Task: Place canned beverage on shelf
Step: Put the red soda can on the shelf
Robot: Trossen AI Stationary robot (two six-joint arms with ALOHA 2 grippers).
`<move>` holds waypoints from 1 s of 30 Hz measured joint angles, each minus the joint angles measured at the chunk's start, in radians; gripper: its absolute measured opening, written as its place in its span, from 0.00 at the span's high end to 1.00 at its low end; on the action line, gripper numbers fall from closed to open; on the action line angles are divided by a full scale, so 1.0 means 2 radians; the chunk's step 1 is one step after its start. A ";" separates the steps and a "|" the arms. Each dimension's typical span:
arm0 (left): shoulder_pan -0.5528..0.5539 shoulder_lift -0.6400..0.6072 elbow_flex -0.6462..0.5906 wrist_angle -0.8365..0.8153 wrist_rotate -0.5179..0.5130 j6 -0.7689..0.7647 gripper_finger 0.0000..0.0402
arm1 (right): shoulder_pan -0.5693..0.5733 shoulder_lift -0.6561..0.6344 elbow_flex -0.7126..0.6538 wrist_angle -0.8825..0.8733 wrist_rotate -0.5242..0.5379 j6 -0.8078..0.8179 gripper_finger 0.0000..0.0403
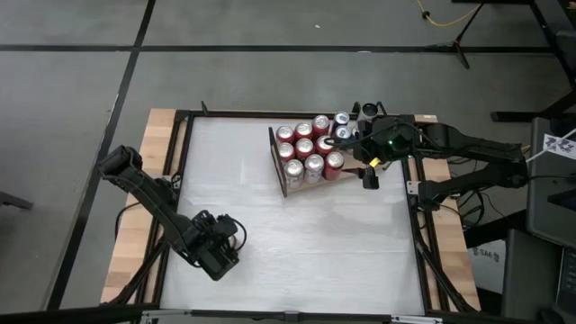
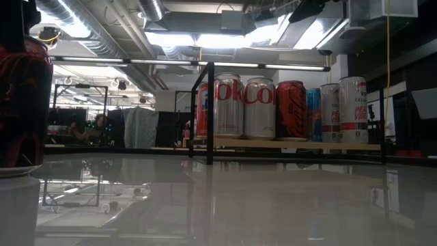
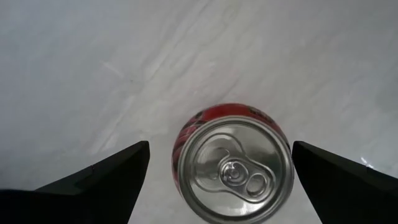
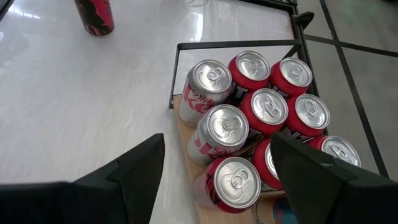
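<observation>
Directly beneath our left gripper (image 3: pixel 217 180) stands a red can (image 3: pixel 233 168), upright, its long axis running up between our fingers (image 3: pixel 106 180); they stand wide apart on either side and touch nothing. From there the shelf (image 1: pixel 315 183) lies well away across the white table (image 1: pixel 297 252), its cans (image 1: pixel 306 151) packed close. Our right gripper (image 4: pixel 217 168) hovers over that shelf, nearer to it, jaws parted and empty. We judge the left arm best placed to close on the lone can.
</observation>
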 joint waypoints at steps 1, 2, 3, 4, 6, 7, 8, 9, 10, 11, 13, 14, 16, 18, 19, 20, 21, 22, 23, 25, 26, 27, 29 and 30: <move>0.000 0.000 0.000 0.000 0.001 0.000 0.04 | 0.000 0.000 0.000 0.000 0.000 0.000 0.30; 0.000 0.000 0.000 0.001 0.001 0.000 0.04 | 0.000 0.000 0.000 0.000 0.000 0.000 0.30; 0.001 0.000 0.000 0.000 0.001 0.000 0.04 | 0.000 0.000 0.000 0.000 0.000 0.000 0.30; 0.001 0.000 0.000 0.001 0.001 0.000 0.04 | 0.000 0.000 0.000 0.000 0.000 0.000 0.30; 0.001 0.000 0.000 0.001 0.001 0.000 0.04 | 0.000 0.000 0.000 0.000 0.000 0.000 0.30; 0.001 0.000 0.000 0.003 0.001 0.000 0.04 | 0.000 0.000 0.000 0.000 0.000 0.000 0.30; 0.001 0.000 0.000 0.007 0.001 0.000 0.04 | 0.000 0.000 0.000 0.000 0.000 0.000 0.30; 0.000 0.000 0.000 0.009 0.001 0.000 0.04 | 0.000 0.000 0.000 0.000 0.000 0.000 0.30; 0.000 0.000 0.000 0.009 0.001 0.000 0.04 | 0.000 0.000 0.000 0.000 0.000 0.000 0.30; 0.000 0.000 0.000 0.009 0.001 -0.001 0.04 | 0.000 0.000 0.000 0.000 0.000 0.000 0.30; 0.001 0.000 0.000 0.009 0.000 -0.004 0.04 | 0.000 0.000 0.000 0.000 0.000 0.000 0.30; 0.000 0.000 0.000 0.009 0.000 -0.007 0.04 | 0.000 0.000 0.000 0.000 0.000 0.000 0.30; 0.000 0.000 0.000 0.009 0.000 -0.023 0.04 | 0.000 0.000 0.000 0.000 0.000 0.000 0.30; 0.001 0.000 0.000 0.009 0.002 -0.046 0.04 | 0.000 0.000 0.000 0.000 0.000 0.000 0.30; 0.001 0.000 0.000 0.009 0.006 -0.057 0.04 | 0.000 0.000 0.000 0.000 0.000 0.000 0.30; 0.001 0.000 0.000 0.009 0.012 -0.063 0.04 | 0.000 0.000 0.000 0.000 0.000 0.000 0.30; 0.001 0.000 0.000 0.009 0.022 -0.066 0.04 | 0.000 0.000 0.000 0.000 0.000 0.000 0.30; 0.001 0.000 0.000 0.009 0.030 -0.069 0.04 | 0.000 0.000 0.000 0.000 0.000 0.000 0.30; 0.001 0.001 0.000 0.009 0.037 -0.071 0.04 | 0.000 0.000 0.000 0.000 0.000 0.000 0.30; 0.001 0.005 0.000 0.009 0.044 -0.085 0.04 | 0.000 0.000 0.000 0.000 0.000 0.000 0.30; 0.001 0.009 0.000 0.009 0.046 -0.093 0.04 | 0.000 0.000 0.000 0.000 0.000 0.000 0.30; 0.001 0.013 0.000 0.010 0.048 -0.095 0.04 | 0.000 0.000 0.000 0.000 0.000 0.000 0.30; 0.005 0.022 0.000 0.010 0.055 -0.095 0.04 | 0.000 0.000 0.000 0.000 0.000 0.000 0.30; 0.007 0.027 0.000 0.010 0.058 -0.094 0.04 | 0.000 0.000 0.000 0.000 0.000 0.000 0.30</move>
